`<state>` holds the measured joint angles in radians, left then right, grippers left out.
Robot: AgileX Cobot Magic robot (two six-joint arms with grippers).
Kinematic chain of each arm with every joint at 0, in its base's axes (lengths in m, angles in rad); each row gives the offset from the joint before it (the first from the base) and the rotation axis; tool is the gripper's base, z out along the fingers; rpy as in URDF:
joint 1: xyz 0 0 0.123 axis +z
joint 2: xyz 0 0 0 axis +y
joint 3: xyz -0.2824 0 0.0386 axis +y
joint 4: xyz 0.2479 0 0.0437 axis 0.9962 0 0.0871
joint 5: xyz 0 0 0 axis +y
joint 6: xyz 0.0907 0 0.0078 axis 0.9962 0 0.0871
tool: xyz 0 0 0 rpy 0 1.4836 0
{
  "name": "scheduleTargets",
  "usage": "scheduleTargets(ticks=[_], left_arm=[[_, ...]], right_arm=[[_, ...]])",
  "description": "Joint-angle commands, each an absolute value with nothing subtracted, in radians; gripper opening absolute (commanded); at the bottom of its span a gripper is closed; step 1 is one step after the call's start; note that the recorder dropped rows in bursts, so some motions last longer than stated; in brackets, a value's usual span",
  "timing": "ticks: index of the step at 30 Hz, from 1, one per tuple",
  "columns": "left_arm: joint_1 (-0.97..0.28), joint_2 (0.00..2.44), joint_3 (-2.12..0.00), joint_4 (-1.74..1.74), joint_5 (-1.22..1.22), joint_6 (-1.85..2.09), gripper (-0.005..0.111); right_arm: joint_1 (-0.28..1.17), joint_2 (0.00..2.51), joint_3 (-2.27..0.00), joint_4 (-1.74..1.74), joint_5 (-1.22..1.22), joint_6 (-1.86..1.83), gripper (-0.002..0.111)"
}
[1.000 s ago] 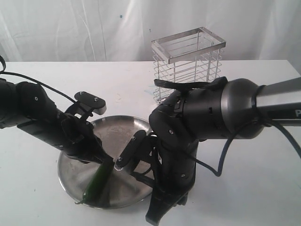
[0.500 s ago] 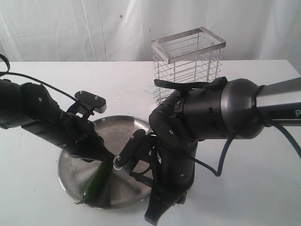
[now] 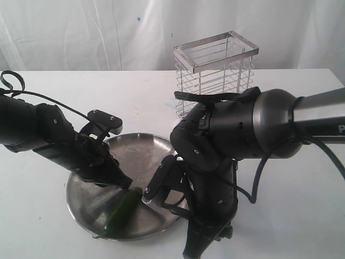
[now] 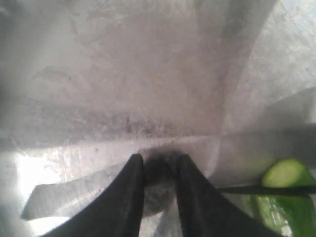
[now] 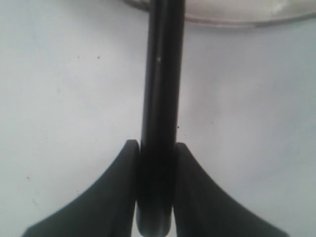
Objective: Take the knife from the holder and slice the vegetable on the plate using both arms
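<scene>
The steel plate (image 3: 86, 200) holds the green vegetable (image 3: 125, 208), lying slantwise near its front. My left gripper (image 3: 127, 186) hovers low over the plate just behind the vegetable's upper end. In the left wrist view its jaws (image 4: 158, 158) stand a little apart with only bare plate (image 4: 148, 74) between them. The vegetable's pale cut face (image 4: 284, 173) lies off to one side there, and the thin dark knife blade (image 4: 269, 188) crosses it. My right gripper (image 5: 155, 144) is shut on the knife's black handle (image 5: 160, 74), over the table by the plate's rim (image 5: 222, 19).
The wire holder (image 3: 215, 75) stands at the back right of the white table, behind my right arm (image 3: 237, 135). That bulky arm hangs over the plate's right edge and hides most of the knife in the exterior view. A white curtain closes the back.
The left jaws have opened off the vegetable. The vegetable now lies further right on the plate. My right arm has shifted right and toward the front edge.
</scene>
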<state>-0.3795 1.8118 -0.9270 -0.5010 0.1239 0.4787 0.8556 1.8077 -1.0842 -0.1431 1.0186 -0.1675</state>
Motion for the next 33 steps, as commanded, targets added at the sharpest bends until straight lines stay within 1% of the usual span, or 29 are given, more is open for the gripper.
scheduleTargets(ticks=[1, 4, 10, 13, 19, 26, 33], left_arm=[[-0.381, 1.806, -0.92, -0.5, 0.176, 0.474, 0.03], [-0.381, 1.756, -0.92, -0.498, 0.178, 0.474, 0.031], [-0.381, 1.684, -0.92, -0.462, 0.21, 0.474, 0.047], [-0.381, 1.669, -0.92, -0.462, 0.219, 0.474, 0.05], [-0.381, 1.654, -0.92, -0.462, 0.254, 0.471, 0.05], [-0.381, 1.625, -0.92, -0.459, 0.269, 0.471, 0.05], [-0.381, 1.612, -0.92, -0.452, 0.265, 0.471, 0.05]], right_arm=[[0.857, 1.807, -1.085, -0.18, 1.079, -0.174, 0.0], [0.857, 1.807, -1.086, -0.185, 1.092, -0.172, 0.0], [0.857, 1.807, -1.086, -0.203, 1.117, -0.165, 0.0], [0.857, 1.807, -1.086, -0.256, 1.119, -0.115, 0.0], [0.857, 1.805, -1.086, -0.32, 1.071, -0.021, 0.0], [0.857, 1.801, -1.086, -0.291, 1.033, 0.015, 0.0], [0.876, 1.718, -1.086, -0.216, 1.0, 0.049, 0.0]])
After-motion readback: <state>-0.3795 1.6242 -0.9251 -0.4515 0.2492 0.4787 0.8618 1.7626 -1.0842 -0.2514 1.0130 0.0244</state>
